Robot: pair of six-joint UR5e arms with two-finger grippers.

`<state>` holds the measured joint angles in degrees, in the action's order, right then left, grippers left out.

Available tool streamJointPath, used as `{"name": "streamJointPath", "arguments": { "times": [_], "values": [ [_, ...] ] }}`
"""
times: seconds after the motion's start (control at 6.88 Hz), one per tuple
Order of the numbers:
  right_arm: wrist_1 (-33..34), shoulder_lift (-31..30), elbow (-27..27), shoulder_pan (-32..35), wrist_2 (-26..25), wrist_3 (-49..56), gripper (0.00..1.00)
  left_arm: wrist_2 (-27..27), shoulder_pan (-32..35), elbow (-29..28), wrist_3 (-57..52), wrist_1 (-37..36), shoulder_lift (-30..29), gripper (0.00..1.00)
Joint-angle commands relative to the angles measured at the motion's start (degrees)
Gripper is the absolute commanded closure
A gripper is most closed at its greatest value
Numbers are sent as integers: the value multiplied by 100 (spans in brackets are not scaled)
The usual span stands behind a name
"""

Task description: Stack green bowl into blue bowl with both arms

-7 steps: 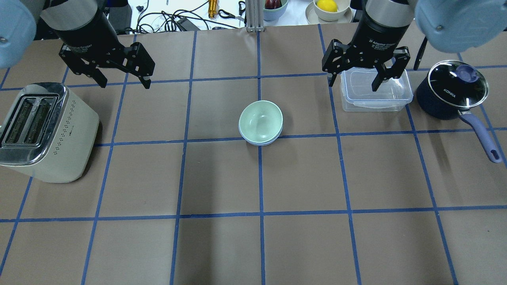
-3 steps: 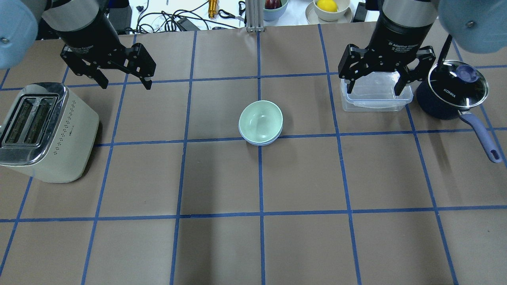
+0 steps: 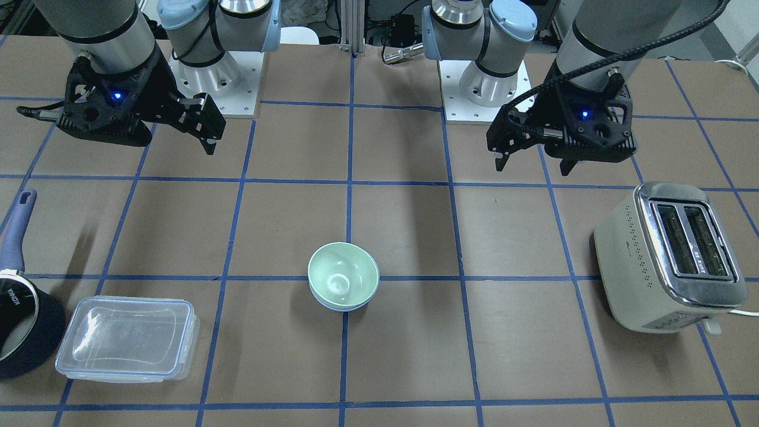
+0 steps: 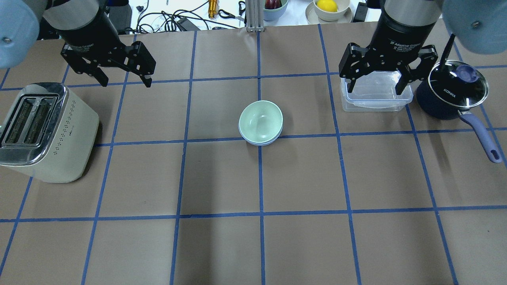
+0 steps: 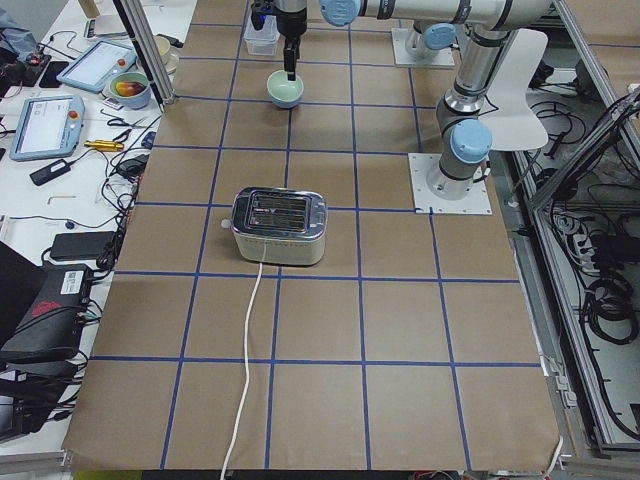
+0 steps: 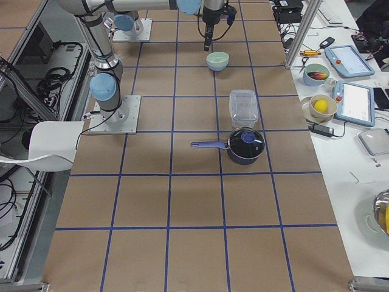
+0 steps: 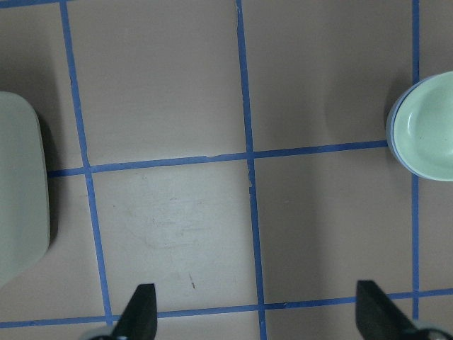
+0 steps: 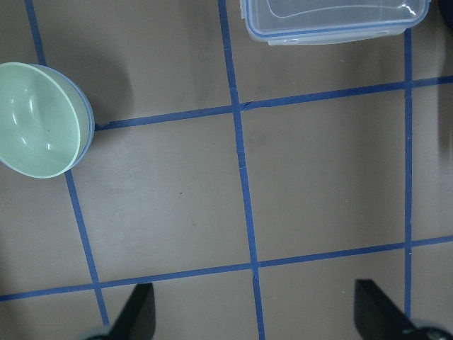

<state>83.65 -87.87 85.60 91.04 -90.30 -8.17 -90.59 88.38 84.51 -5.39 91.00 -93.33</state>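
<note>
The pale green bowl (image 4: 260, 120) sits nested inside the light blue bowl (image 4: 259, 142) at the table's centre; only a thin blue rim shows under it. The pair also shows in the front view, green bowl (image 3: 343, 273) in blue bowl (image 3: 341, 307), and at the edges of both wrist views (image 7: 428, 124) (image 8: 35, 120). My left gripper (image 4: 126, 83) is open and empty, raised at the back left near the toaster. My right gripper (image 4: 372, 90) is open and empty, raised short of the clear container at the back right. Both are well away from the bowls.
A cream toaster (image 4: 43, 130) stands at the left. A clear lidded container (image 4: 376, 99) and a navy saucepan (image 4: 451, 93) with a glass lid and long handle stand at the back right. Cables and fruit bowls lie beyond the table's far edge.
My right gripper has moved to the right, ending short of the clear container beside the saucepan. The left gripper and the nested bowls have stayed put.
</note>
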Motion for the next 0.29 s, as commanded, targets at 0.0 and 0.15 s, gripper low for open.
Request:
{"name": "streamJointPath", "arguments": {
  "times": [0.0, 0.15],
  "values": [
    [20, -2, 0, 1, 13, -9, 0, -28, -58, 47, 64, -196, -114, 0],
    [20, -2, 0, 10, 22, -9, 0, 32, -67, 195, 117, -266, 7, 0]
  ]
}}
